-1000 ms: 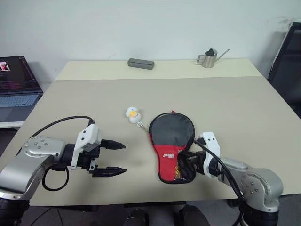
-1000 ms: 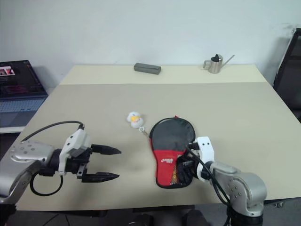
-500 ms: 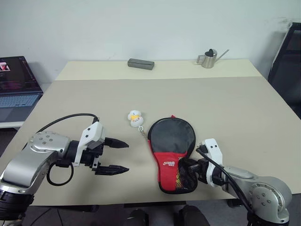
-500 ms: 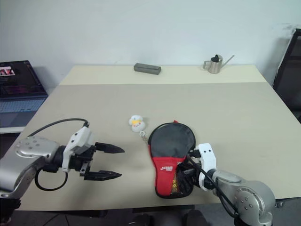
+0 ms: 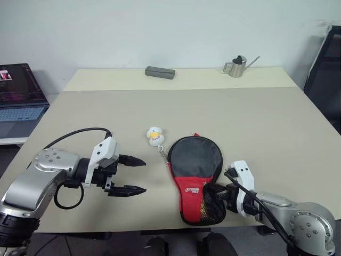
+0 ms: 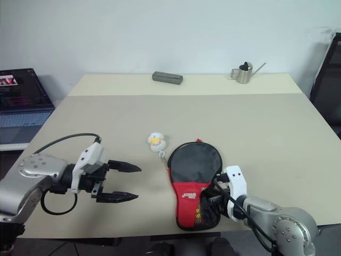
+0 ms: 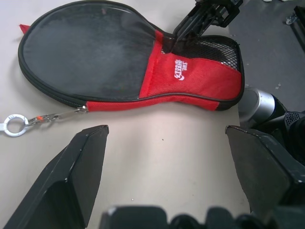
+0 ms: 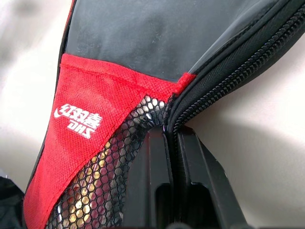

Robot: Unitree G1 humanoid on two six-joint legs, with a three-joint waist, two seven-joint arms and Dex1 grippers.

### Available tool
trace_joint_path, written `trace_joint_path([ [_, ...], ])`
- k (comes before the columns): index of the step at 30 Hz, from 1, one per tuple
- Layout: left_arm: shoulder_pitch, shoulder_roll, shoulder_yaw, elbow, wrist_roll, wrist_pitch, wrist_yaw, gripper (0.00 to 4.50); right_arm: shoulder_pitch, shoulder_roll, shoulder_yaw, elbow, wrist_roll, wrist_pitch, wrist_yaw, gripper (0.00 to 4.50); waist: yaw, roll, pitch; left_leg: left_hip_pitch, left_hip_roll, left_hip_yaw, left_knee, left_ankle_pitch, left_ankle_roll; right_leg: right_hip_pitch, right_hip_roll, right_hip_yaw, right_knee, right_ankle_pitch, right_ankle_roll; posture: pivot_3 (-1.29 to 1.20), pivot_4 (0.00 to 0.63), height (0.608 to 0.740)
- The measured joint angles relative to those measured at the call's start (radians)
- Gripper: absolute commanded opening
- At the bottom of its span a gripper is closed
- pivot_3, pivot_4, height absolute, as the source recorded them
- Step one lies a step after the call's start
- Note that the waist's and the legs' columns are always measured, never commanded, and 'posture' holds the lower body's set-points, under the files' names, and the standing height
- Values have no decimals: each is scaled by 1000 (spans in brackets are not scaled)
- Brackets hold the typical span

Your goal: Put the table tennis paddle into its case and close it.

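The case (image 5: pixel 194 170) lies flat at lower centre of the head views, near the front edge of the table (image 5: pixel 266 122), its round black part toward the wall and its red mesh-pocket end toward the robot. A short chain from its zip pull leads up and left to the small plush charm (image 5: pixel 155 135). The paddle's handle can be seen through the mesh; the filled-out shape suggests the rest is probably inside too.

The right gripper (image 8: pixel 170 143), at lower right, has its fingers pressed together on the case's edge where the mesh pocket meets the zip seam. The left gripper (image 5: pixel 129 175), at lower left, hangs spread wide with nothing between its fingers, apart from the case.

The case looks light and soft: thin fabric that would likely fold or slide on the smooth tabletop if pulled from one side only. The stiff zipped rim and the metal ring at the pull seem the surest places to grip; the mesh looks liable to snag.

Little stands in the way. A grey bar-shaped object (image 5: pixel 160 72) and a small metal watering can (image 5: pixel 237 66) sit far back, and a laptop (image 5: pixel 18 96) is off the table at left.
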Motion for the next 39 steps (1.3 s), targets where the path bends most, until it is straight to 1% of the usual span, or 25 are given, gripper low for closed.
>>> trace_joint_path([
  [14,-27,-10,-21,31,16,-22,-4,4296,-4,16,-1,15,90,4,-115,19,-1,0,0,0,1,0,0,0,0,0,0,0,0,0,0,0,150,740],
  [16,-28,-17,-26,31,17,-24,-4,4296,-7,34,-11,18,98,13,-136,19,-1,0,0,0,1,0,0,0,0,0,1,0,0,0,0,0,150,740],
  [19,-39,-25,-29,32,18,-34,-2,4296,-15,70,-42,20,100,33,-170,811,-1,0,0,0,1,0,0,0,0,0,1,0,1,0,0,0,150,740],
  [23,-45,-41,-32,34,20,-40,1,4296,-25,82,-91,6,122,63,-181,2090,0,0,0,1,1,0,1,0,0,1,1,0,1,1,-1,0,150,740],
  [26,-46,-50,-43,39,28,-42,2,4296,-35,47,-175,4,138,66,-174,3069,7,0,0,2,0,0,2,0,0,4,1,0,0,1,0,0,150,740],
  [29,-46,-61,-50,48,39,-49,2,4296,-47,-46,-241,4,154,56,-125,4121,12,0,0,5,1,0,2,0,0,7,1,-1,0,1,0,0,150,740],
  [33,-56,-82,-51,50,45,-63,7,4296,-48,-110,-256,6,196,-2,-39,4121,13,2,1,7,2,0,1,0,0,8,2,-1,0,1,-1,0,150,740],
  [35,-57,-83,-50,50,50,-65,22,4296,-62,-161,-245,-2,182,-82,35,4121,9,2,1,7,2,1,1,0,0,9,2,0,0,1,-1,0,150,740],
  [36,-56,-85,-49,52,56,-66,33,4296,-72,-198,-225,-18,139,-167,97,4121,8,2,1,7,2,1,1,0,0,9,2,-1,0,1,-1,0,150,740],
  [38,-54,-90,-46,60,60,-71,53,4296,-80,-254,-180,-27,89,-273,200,4493,9,1,2,9,2,0,1,0,0,12,2,-2,-2,1,0,0,150,740],
  [39,-49,-91,-42,66,61,-74,63,4296,-80,-277,-148,-24,64,-315,251,4493,9,1,2,11,2,-1,1,0,0,14,2,-3,-2,1,0,0,150,740],
])
